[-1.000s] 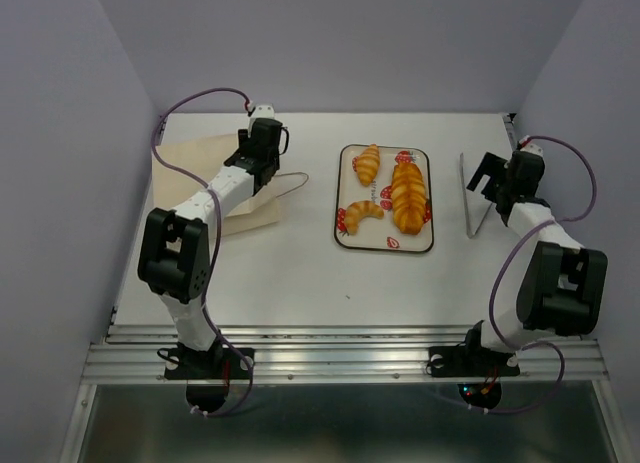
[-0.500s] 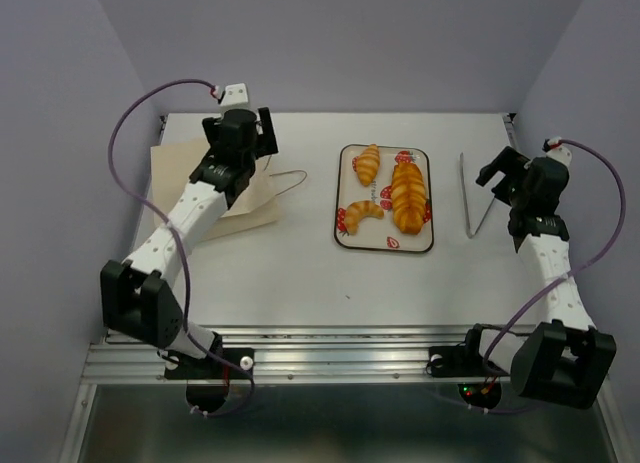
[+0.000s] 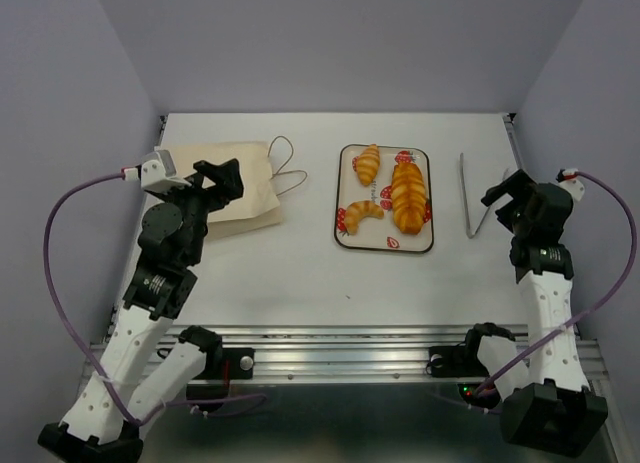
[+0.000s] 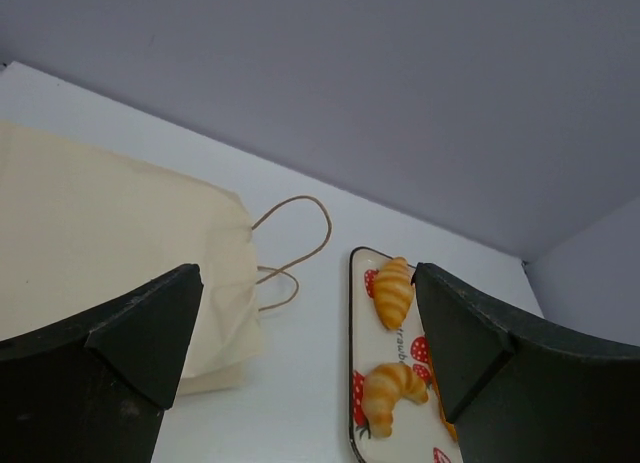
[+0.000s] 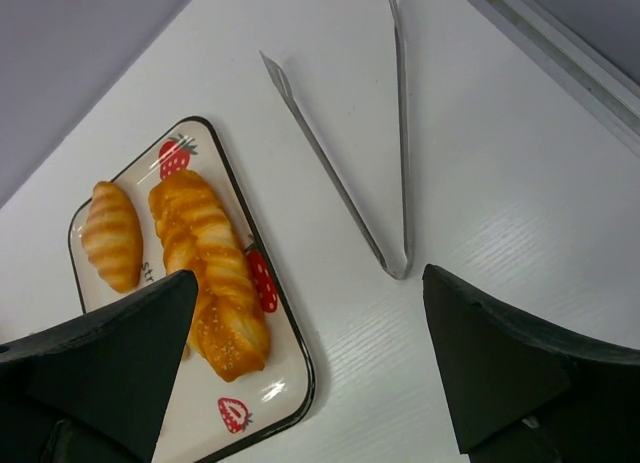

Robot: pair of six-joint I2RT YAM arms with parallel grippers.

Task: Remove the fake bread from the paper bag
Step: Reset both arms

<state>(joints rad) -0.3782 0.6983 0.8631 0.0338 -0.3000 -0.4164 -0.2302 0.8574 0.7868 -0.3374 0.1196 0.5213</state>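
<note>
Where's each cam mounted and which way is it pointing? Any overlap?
Top external: above and behind the bases, looking down on the table; both arms show.
Left wrist: on left gripper, facing paper bag and tray; open fingers show.
Right wrist: on right gripper, facing tongs and tray; open fingers show.
Shared: all three see the tray.

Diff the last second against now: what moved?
The left gripper pulled back off the paper bag toward the near-left, open and empty. The right gripper backed slightly from the tongs, also open. Bag, tray with the fake bread, and tongs stayed put.
</note>
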